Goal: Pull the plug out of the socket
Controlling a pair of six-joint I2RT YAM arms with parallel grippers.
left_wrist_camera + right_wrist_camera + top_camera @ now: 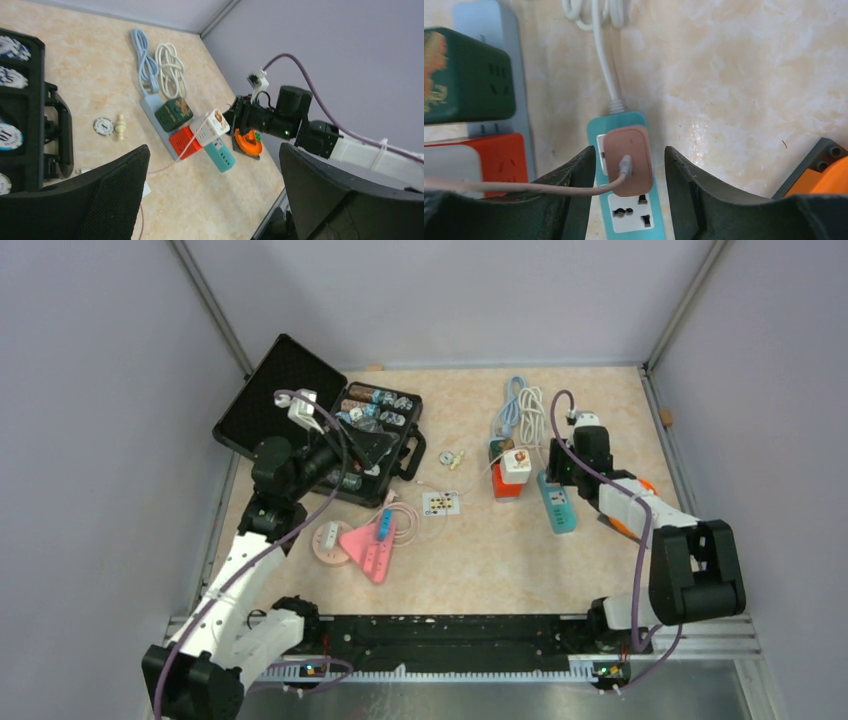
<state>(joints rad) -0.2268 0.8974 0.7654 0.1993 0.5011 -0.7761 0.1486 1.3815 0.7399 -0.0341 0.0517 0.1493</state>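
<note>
A salmon-pink plug (630, 160) sits in the top socket of a teal power strip (629, 212), which lies right of centre in the top view (558, 505). Its pink cable runs left over my left finger. My right gripper (629, 150) is open, low over the strip, with one finger on each side of the plug; I cannot tell if they touch it. In the top view the right gripper (560, 468) hides the plug. My left gripper (214, 147) is open and empty, held in the air over the black case (372, 447).
A grey strip carries green (466, 75), red (499, 155) and white (516, 462) cube adapters just left of the teal strip. Coiled blue (513, 400) and white (533, 410) cables lie behind. An orange piece (248, 142) is right; black chip case (300, 400) and pink power strips left.
</note>
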